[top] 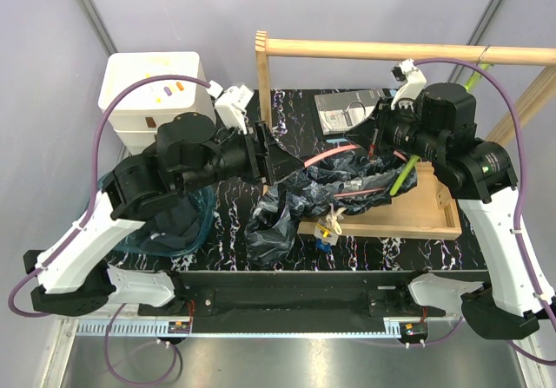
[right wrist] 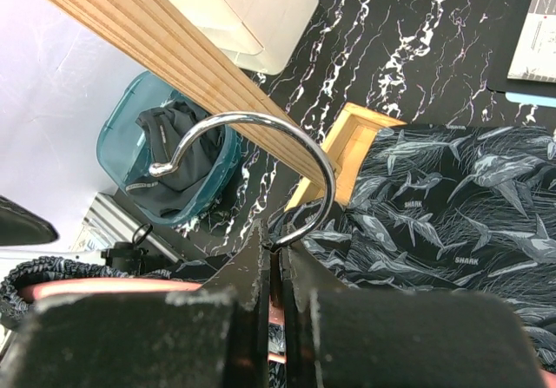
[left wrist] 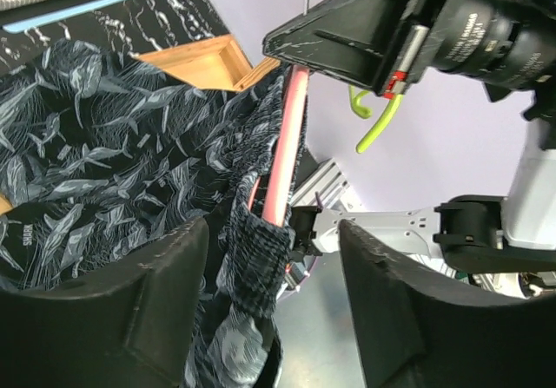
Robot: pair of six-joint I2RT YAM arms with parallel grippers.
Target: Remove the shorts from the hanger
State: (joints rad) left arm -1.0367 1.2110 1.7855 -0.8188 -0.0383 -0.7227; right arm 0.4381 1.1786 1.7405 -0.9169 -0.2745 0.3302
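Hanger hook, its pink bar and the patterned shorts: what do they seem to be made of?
Hanger hook: looks like polished metal, silvery and mirror-bright. Shorts: soft matte cloth, judging by the folds and the printed shark pattern; the fibre can't be told. Hanger bar: smooth and pink, probably plastic or a coating over something else.

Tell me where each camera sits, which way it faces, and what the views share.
Top external: above and behind the bases, looking down on the table; both arms show, left hand and right hand at the patterned shorts.
Left wrist: faces past its own open fingers to the pink hanger and right hand.
Right wrist: faces past its own shut fingers to the hook and teal bin.
All share the shorts and hanger.
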